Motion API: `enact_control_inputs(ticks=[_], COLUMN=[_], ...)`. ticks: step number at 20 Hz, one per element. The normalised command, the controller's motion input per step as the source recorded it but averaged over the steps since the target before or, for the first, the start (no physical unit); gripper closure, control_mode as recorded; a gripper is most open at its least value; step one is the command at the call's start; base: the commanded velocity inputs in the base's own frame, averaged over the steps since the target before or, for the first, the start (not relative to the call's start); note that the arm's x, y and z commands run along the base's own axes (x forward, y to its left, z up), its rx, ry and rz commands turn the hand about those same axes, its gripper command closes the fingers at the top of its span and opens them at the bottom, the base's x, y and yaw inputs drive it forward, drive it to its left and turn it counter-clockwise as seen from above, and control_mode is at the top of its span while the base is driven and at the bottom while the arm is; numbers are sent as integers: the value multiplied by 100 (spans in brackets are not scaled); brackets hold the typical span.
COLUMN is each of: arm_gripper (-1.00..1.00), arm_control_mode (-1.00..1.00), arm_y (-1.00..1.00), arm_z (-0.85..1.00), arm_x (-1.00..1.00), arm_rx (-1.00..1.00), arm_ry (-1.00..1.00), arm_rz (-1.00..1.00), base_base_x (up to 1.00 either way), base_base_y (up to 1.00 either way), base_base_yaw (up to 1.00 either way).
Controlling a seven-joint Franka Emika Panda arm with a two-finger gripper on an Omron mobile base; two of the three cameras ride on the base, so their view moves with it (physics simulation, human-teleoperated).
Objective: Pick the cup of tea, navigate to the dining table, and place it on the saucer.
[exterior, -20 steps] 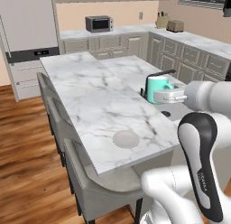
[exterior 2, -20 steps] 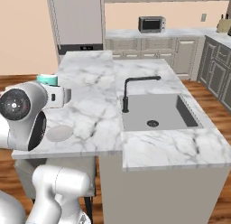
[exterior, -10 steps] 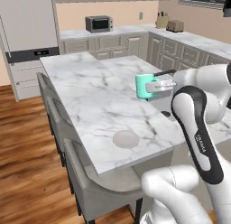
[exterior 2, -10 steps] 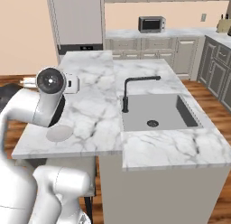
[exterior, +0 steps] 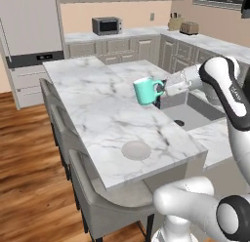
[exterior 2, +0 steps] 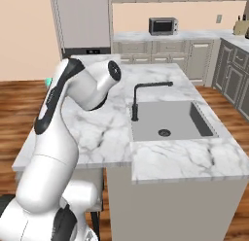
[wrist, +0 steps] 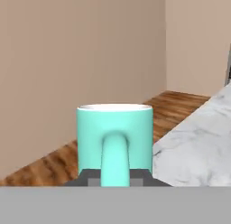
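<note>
Cup of tea point(exterior: 146, 90) hangs in the air above the dining table point(exterior: 102, 114), carried at a tilt, with its handle turned toward the gripper point(exterior: 163, 88), whose jaws you can see pinched together on that handle; in the hand view the handle runs straight down into the grip point(wrist: 115, 175). You have the saucer point(exterior: 136, 150) lying flat near the table's near edge, well apart from the cup and lower, with bare marble between them. By my reading you are in the carry stage, with the descent and release still ahead. Your main risk is the hold itself: a thin handle gives the cup a pivot, so a quick swing or sudden stop could let it rotate in the jaws and spill the tea. I cannot see the liquid level from these angles, so treat it as full. Watch the saucer's closeness to the table edge too; if you come down off-centre, the cup's base may catch the saucer's rim, tip, or push the saucer toward the chair point(exterior: 114, 202) below. Lower it squarely and let go only once the base sits flat.
</note>
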Motion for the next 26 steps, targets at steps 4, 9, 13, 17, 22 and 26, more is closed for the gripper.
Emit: enact_control_inputs(ticks=[4, 9, 13, 17, 22, 26], arm_gripper=[100, 100, 100, 100, 100, 100], arm_control_mode=[-100, -100, -100, -100, -100, -100], arm_y=[3, 11, 1, 0, 0, 0], arm_z=[-16, -14, -24, -75, -96, -61], arm_x=[-38, -43, -51, -3, 0, 0], arm_rx=[0, 0, 7, 14, 8, 14], arm_ry=[-1, -9, -12, 0, 0, 0], arm_rz=[60, 46, 12, 0, 0, -2], base_base_x=[0, 0, 0, 0, 0, 0], base_base_y=[0, 0, 0, 0, 0, 0], base_base_yaw=[0, 0, 0, 0, 0, 0])
